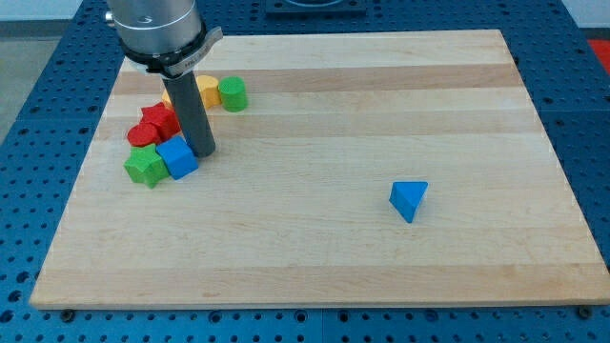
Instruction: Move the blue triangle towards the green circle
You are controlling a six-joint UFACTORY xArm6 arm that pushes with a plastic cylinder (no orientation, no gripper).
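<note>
The blue triangle, light and rigid, should slide easily when pushed from its right face; there's no claw, and my tip sits far left.

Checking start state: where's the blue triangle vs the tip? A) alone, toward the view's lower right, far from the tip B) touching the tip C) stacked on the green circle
A: the blue triangle sits alone at the view's lower right, while my tip stands beside the blue cube in the left cluster.
</note>
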